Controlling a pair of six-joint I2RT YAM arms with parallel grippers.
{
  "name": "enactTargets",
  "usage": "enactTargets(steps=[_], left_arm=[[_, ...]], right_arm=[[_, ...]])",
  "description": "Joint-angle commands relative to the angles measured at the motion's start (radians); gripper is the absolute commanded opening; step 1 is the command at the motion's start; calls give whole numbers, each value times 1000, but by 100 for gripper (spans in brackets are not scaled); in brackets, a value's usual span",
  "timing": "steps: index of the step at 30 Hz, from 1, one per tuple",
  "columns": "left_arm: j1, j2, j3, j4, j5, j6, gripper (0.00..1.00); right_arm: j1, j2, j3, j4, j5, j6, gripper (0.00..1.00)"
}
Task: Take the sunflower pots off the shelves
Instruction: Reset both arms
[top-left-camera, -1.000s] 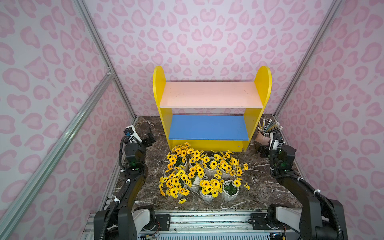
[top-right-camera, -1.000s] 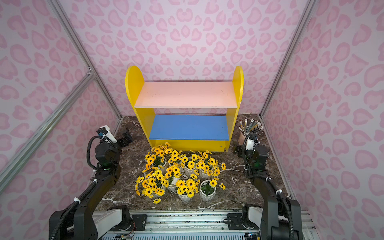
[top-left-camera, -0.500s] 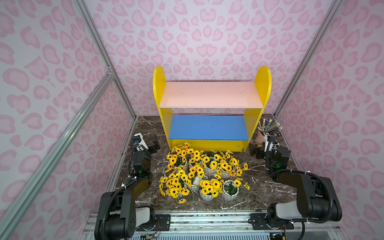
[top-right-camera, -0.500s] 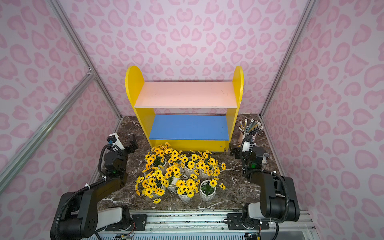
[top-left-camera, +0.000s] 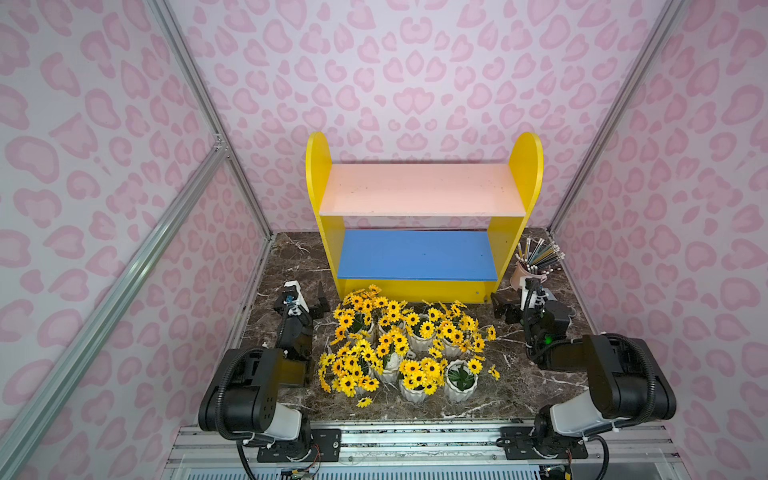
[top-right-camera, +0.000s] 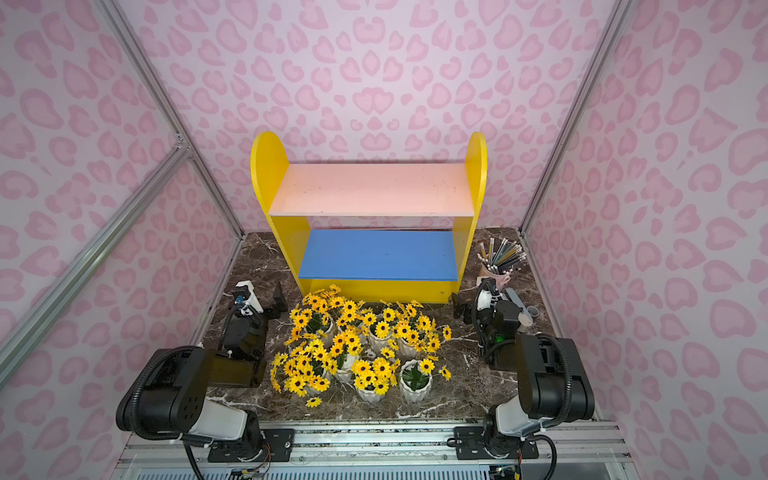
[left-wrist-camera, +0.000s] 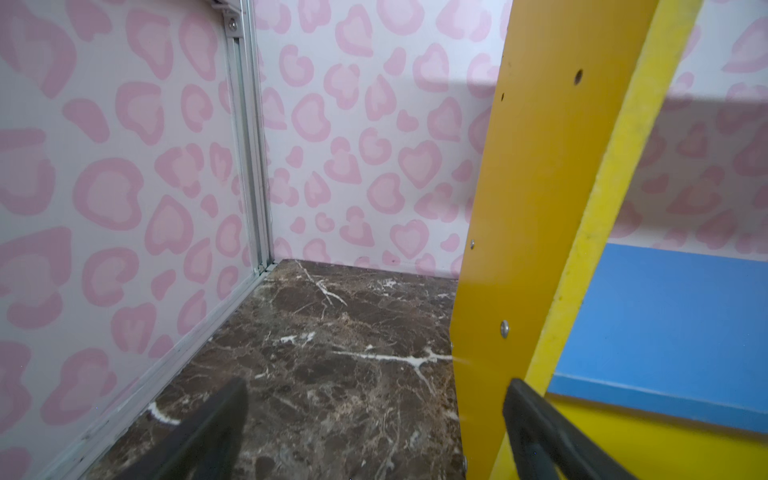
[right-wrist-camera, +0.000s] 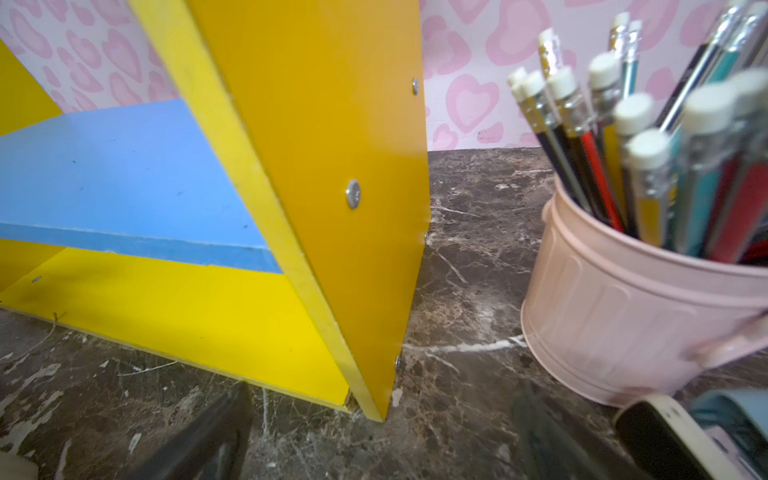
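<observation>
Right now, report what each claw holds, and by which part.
Nothing is held: the left claw and the right claw are both open and empty.

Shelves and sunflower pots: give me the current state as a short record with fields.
Shelves: yellow unit; pink upper board and blue lower board both bare
Sunflower pots: clustered on the marble tabletop in front of the shelves
Left gripper: open, holding nothing
Right gripper: open, holding nothing
Pencil cup: beside the shelves, on the right arm's side
</observation>
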Motion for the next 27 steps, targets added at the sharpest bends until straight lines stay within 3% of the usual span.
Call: enactTargets(steps=[1, 7, 9, 27], left_arm=[[1, 11, 64, -68, 42, 30, 98], [1, 14, 74, -82, 38, 29, 98], [1, 14, 73, -83, 38, 28, 97], [-6, 14, 97, -125, 75, 52, 97]], right_arm=[[30, -10, -6, 68, 123, -37, 99], [38, 46, -124, 353, 199, -11, 99], [43, 13, -84, 219, 210, -18, 99], [56, 16, -85, 222, 259, -14, 99]])
